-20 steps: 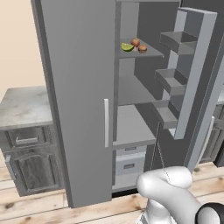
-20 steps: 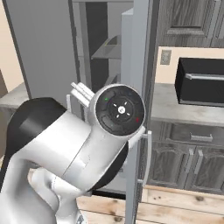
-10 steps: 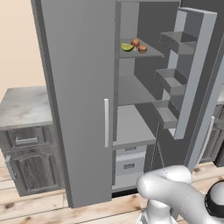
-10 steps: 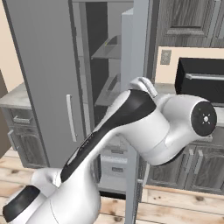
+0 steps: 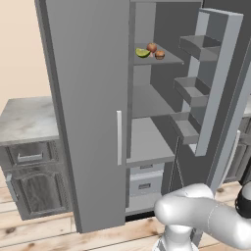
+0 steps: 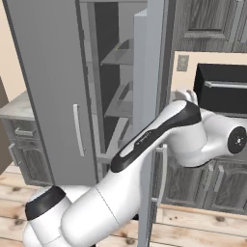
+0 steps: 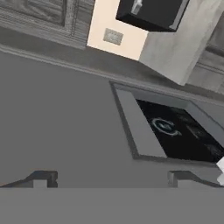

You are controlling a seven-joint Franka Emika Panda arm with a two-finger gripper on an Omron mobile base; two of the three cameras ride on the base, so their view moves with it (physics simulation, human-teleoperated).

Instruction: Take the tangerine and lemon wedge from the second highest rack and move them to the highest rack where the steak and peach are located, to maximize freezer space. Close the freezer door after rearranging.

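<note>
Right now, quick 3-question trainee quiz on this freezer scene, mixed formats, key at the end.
1. True or false: the freezer door is shut.
2. In the hand view, the open gripper faces: A) a sink, B) the black dispenser panel on the door's outer face, C) a stove.
3. How many round fruits sit beside the lemon wedge on its shelf?

Key: 1 false, it stands wide open. 2 B. 3 two.
</note>
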